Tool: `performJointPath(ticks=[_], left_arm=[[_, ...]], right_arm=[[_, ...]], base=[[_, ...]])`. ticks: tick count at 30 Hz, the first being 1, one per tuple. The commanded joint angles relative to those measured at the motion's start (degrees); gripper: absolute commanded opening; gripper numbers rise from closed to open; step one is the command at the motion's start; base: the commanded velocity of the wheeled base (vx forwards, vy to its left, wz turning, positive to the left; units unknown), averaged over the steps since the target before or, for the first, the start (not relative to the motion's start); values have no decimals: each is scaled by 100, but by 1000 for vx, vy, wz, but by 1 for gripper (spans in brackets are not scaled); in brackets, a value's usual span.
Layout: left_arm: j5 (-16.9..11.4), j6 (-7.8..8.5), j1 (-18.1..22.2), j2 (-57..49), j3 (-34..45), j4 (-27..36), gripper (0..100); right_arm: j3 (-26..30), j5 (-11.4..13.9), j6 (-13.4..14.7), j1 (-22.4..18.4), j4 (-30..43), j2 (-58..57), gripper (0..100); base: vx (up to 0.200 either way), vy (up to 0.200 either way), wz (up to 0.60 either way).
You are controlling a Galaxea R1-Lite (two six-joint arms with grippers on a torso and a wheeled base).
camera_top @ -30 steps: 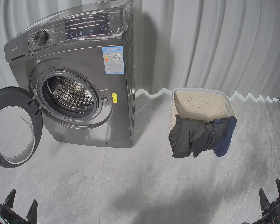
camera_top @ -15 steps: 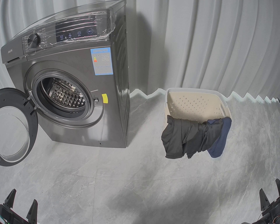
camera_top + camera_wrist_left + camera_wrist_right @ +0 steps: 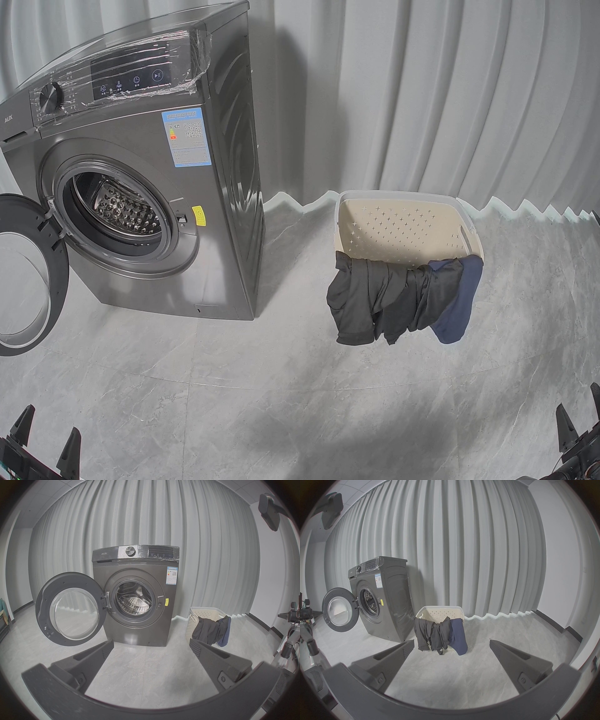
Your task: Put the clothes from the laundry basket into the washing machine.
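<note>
Across the head view, washing machine [image 3: 125, 206] and laundry basket [image 3: 400, 195] have shifted left: the camera turned toward the clothes [image 3: 381, 294], approach only. Both the left end effector [image 3: 49, 422] and right end effector [image 3: 576, 400] stand wide, empty.

The washing machine [image 3: 144, 187] stands with its round door [image 3: 25, 275] swung wide open. Near it, the cream laundry basket [image 3: 400, 228] has a dark grey garment [image 3: 381, 294], perhaps a jacket, and a navy garment [image 3: 461, 303] draped over its front rim.
</note>
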Motion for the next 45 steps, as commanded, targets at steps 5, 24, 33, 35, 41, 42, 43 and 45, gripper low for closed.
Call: performJointPath(ticks=[5, 24, 33, 35, 41, 42, 43, 45], left_arm=[[11, -4, 3, -104, 75, -1, 100], [2, -4, -6, -104, 75, -1, 100], [11, -4, 3, -104, 75, -1, 100], [11, -4, 3, -104, 75, -1, 100], [11, -4, 3, -104, 75, -1, 100], [11, -4, 3, -104, 75, -1, 100], [11, -4, 3, -104, 75, -1, 100], [11, -4, 3, -104, 75, 8, 100]], right_arm=[[92, -1, 2, 2, 0, -84, 100], [92, -1, 2, 2, 0, -84, 100], [92, -1, 2, 2, 0, -84, 100], [92, -1, 2, 2, 0, -84, 100], [92, -1, 2, 2, 0, -84, 100], [92, -1, 2, 2, 0, -84, 100], [92, -1, 2, 2, 0, -84, 100], [92, -1, 2, 2, 0, -84, 100]], base=[[120, 0, 0], [0, -126, 0], [0, -200, 0], [0, -200, 0], [0, -33, 0], [0, 0, 0], [0, 0, 0], [0, 0, 0]])
